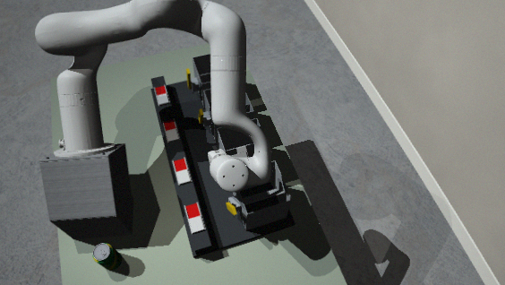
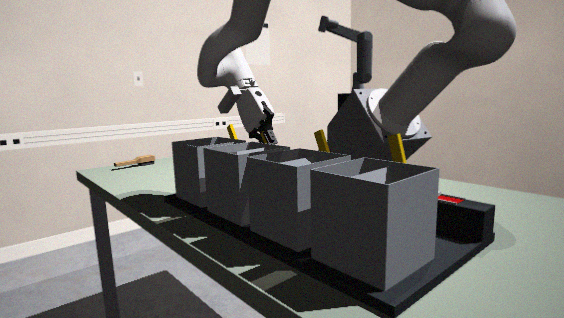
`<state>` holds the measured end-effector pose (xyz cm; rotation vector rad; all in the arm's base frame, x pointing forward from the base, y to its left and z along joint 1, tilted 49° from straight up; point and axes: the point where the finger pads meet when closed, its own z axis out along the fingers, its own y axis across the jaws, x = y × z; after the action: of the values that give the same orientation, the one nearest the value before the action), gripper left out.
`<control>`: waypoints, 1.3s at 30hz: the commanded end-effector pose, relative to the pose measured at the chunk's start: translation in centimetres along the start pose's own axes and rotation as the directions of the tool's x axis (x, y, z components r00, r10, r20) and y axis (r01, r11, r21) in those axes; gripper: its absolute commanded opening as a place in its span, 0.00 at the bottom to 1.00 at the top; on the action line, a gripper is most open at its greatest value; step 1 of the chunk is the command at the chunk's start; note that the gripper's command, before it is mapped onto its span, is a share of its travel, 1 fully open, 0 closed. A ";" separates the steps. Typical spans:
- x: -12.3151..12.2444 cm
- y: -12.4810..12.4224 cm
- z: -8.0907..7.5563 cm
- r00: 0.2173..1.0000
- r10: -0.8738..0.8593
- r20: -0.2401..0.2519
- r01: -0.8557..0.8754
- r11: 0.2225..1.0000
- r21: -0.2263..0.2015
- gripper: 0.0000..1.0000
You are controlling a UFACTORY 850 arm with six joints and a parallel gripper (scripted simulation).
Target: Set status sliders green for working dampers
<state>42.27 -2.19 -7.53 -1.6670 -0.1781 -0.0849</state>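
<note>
Four grey open-topped dampers stand in a row on a black base [image 2: 280, 240], each with a yellow lever at its back. In the side view my gripper [image 2: 266, 134] reaches down behind the second damper from the left [image 2: 235, 180] and is shut on its yellow lever [image 2: 263, 136]. In the top view my wrist [image 1: 228, 175] covers the gripper and that lever. The other levers [image 2: 232, 131] [image 2: 321, 141] [image 2: 397, 148] stand free. All four sliders [image 1: 160, 90] [image 1: 169, 125] [image 1: 180, 165] [image 1: 193, 211] show red.
My arm's base block [image 1: 85, 184] stands beside the slider row. A green can [image 1: 106, 256] stands near the table's front corner. A wooden-handled tool [image 2: 135, 161] lies at the table's far left edge. My arm's shadow rises behind.
</note>
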 end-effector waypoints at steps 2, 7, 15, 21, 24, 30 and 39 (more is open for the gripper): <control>0.1 0.1 -0.1 1.000 -0.001 -0.001 0.001 1.000 0.014 0.19; 0.1 0.3 -0.1 1.000 -0.001 -0.001 0.001 1.000 0.026 0.19; 0.1 0.3 -0.1 1.000 -0.001 -0.001 0.001 0.999 0.034 0.19; 0.1 0.3 -0.1 1.000 -0.001 -0.001 0.001 0.999 0.035 0.19; 0.1 0.3 -0.1 1.000 -0.001 -0.001 0.001 0.999 0.035 0.19; 0.1 0.3 -0.1 1.000 -0.001 -0.001 0.001 0.999 0.035 0.19; 0.1 0.3 -0.1 1.000 -0.001 -0.001 0.001 0.999 0.035 0.23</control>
<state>42.34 -2.22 -7.88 -1.6312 -0.1790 -0.0810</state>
